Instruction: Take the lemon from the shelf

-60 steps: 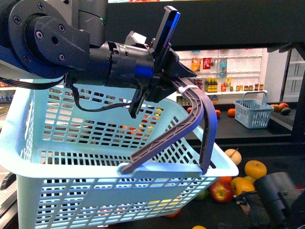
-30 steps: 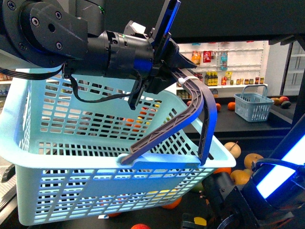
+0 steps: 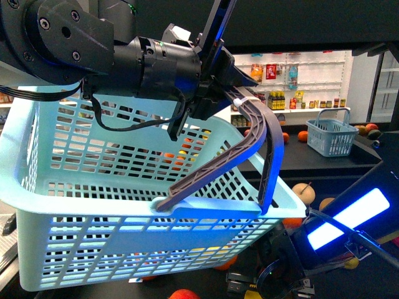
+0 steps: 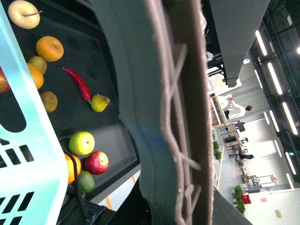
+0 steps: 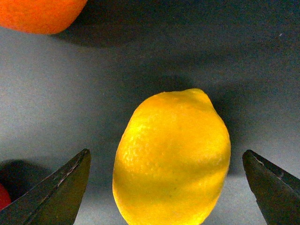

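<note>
A yellow lemon [image 5: 171, 159] lies on the dark tray of the shelf [image 5: 70, 93]. My right gripper [image 5: 164, 190] is open around it, one dark fingertip [image 5: 58, 187] on each side, neither touching it. In the front view the right arm [image 3: 346, 227] reaches low at the lower right with a lit blue strip; the lemon is hidden there. My left gripper [image 3: 218, 93] is shut on the grey-brown basket handle [image 3: 262, 134], holding the light blue basket [image 3: 124, 237] up in front of the shelf [image 3: 324, 168]. The handle [image 4: 173, 117] fills the left wrist view.
An orange [image 5: 40, 14] and the edge of a red fruit [image 5: 2, 197] lie near the lemon. Pears, oranges, apples [image 4: 97, 162] and a red chilli [image 4: 77, 82] are scattered on the tray. A small blue basket [image 3: 332, 138] stands on the upper tier, with white bottle shelves [image 3: 293, 87] behind.
My right arm has come in at the lower right and dipped toward the tray, its blue strip now lower. The basket hangs at about the same height, the left gripper still shut on its handle.
</note>
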